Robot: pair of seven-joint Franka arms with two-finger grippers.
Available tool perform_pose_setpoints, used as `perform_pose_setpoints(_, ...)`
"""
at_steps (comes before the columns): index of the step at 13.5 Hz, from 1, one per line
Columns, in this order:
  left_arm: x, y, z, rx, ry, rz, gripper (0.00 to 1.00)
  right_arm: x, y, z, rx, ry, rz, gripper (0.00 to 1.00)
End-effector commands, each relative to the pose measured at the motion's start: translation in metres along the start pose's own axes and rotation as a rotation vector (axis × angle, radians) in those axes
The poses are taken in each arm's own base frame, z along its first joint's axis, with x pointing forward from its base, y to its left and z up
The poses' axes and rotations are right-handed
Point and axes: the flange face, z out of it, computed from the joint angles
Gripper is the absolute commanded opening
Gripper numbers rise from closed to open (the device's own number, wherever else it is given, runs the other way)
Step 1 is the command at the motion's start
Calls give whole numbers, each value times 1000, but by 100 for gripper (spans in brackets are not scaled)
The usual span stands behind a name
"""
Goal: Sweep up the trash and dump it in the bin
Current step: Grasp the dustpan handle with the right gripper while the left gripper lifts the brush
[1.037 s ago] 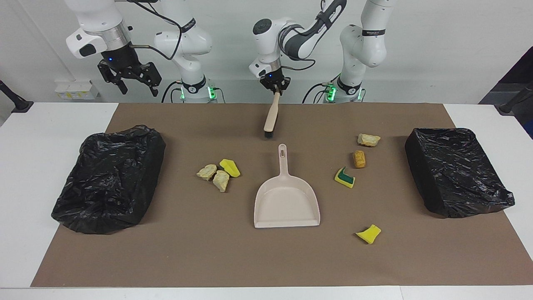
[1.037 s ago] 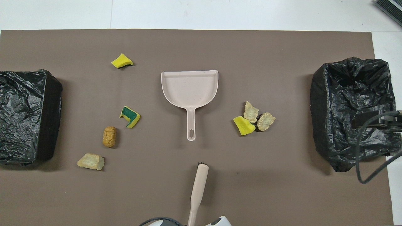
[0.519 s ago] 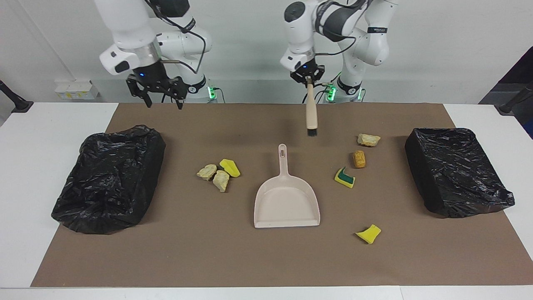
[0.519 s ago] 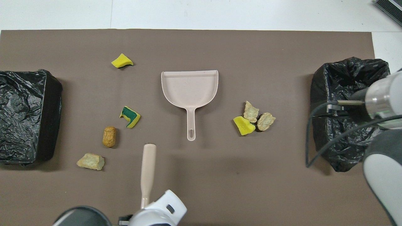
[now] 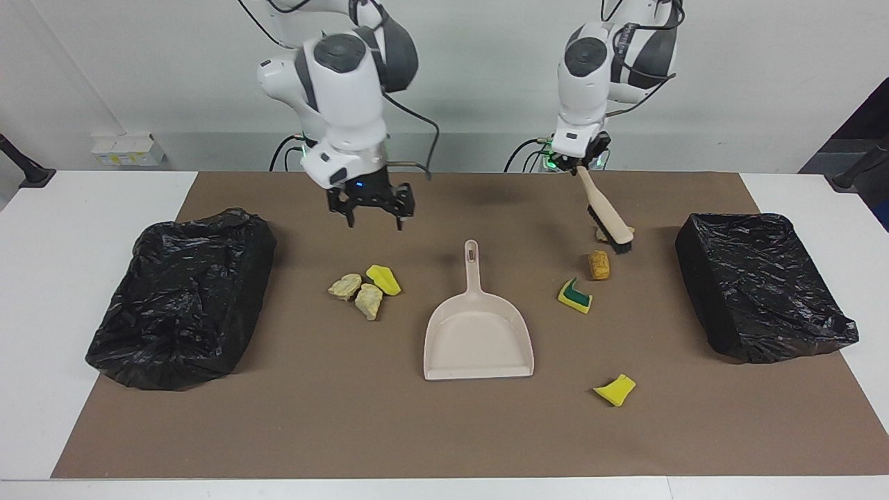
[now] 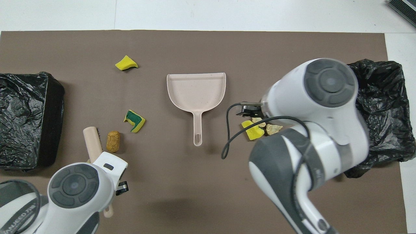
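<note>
Left gripper is clenched on the handle of the brush, whose long axis slants down toward the left arm's end of the table, bristles in the air over the beige lump. Right gripper hangs with fingers spread and empty, over the mat near the pile of three scraps.

Both bins seem to hold no trash. Dustpan lies untouched, handle pointing to the robots. All trash is on the mat: cork lump, green-backed sponge, yellow sponge. I judge that sweeping is not yet begun.

The left tool has swung the brush over a beige lump, while the right tool has dropped over the mat.
</note>
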Motion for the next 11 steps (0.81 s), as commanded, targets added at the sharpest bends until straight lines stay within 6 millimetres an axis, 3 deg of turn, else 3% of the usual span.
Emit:
perform_pose_setpoints(1, 11, -23, 18, 10, -11, -77, 0, -2, -31, 32, -1, -3, -2, 100)
perform_pose_setpoints(3, 13, -36, 27, 15, -30, -123, 0, -7, -64, 63, 14, 15, 20, 100)
perform_pose_setpoints(6, 2, -40, 57, 64, -81, -127, 0, -17, -108, 121, 35, 36, 30, 100)
perform_pose_setpoints(8, -3, -39, 83, 99, -119, -114, 0, -24, -122, 132, 41, 43, 33, 100)
perform_pose_setpoints(11, 4, -50, 97, 110, -160, -123, 0, -29, -132, 148, 47, 48, 16, 100)
